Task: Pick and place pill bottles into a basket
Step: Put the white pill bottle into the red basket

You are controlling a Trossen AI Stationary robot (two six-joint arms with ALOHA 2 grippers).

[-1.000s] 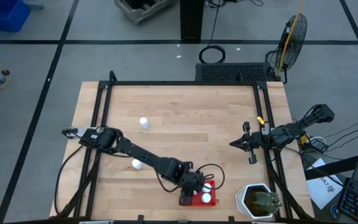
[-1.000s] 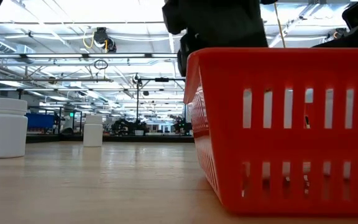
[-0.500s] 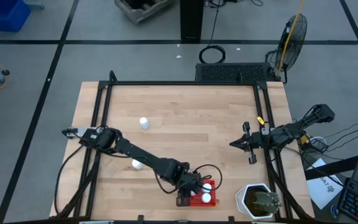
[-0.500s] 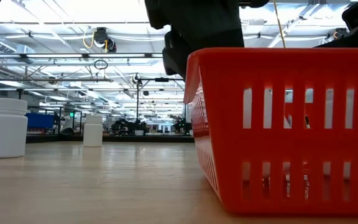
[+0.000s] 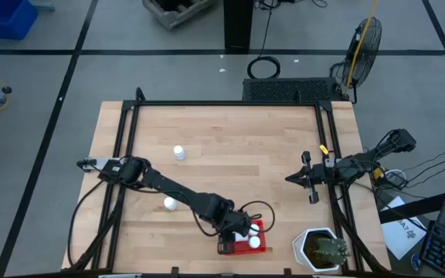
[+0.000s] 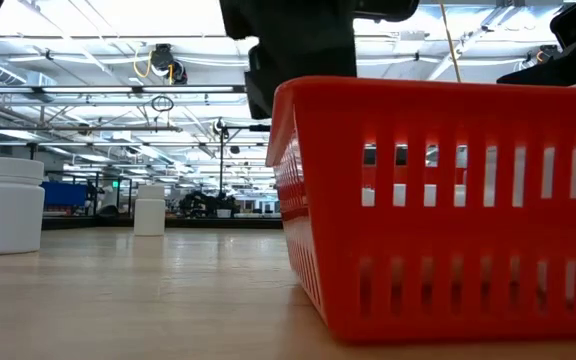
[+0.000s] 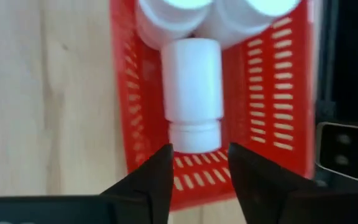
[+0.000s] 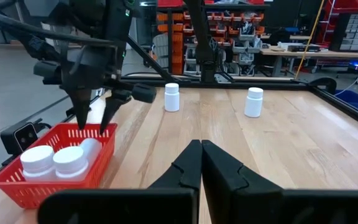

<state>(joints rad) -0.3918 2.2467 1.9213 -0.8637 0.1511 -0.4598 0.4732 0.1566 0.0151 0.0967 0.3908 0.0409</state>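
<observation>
**Red basket at the near edge, three bottles inside**

Wooden planks, pale and bare, make up the worktop point(image 5: 230, 162), framed by black rails. Around it lies grey floor crossed with dark tape lines, and a fan point(image 5: 364, 42) stands at about one o'clock beyond the far edge. The low view looks level across the wood into a long hall with bright ceiling lights and pipework.

At about six o'clock on the worktop sits the red basket point(image 5: 255, 245). The left gripper point(image 5: 236, 232) hangs over its end with its fingers parted and nothing between them. From above, white shapes show in the basket, but their count is hard to read there. The left wrist view settles it: one pill bottle point(image 7: 192, 99) lies on its side, beside two upright bottles point(image 7: 219, 12) whose caps fill the frame's edge.

Two more bottles stand on the bare wood, one near nine o'clock point(image 5: 178, 153) and one closer to ten point(image 5: 169, 204), well apart from each other. The low view shows both upright, left of the basket wall.

Right gripper point(image 5: 297, 177) waits at about three o'clock, its fingers pressed together, empty. A white pot with a plant point(image 5: 320, 249) sits at five o'clock.
</observation>
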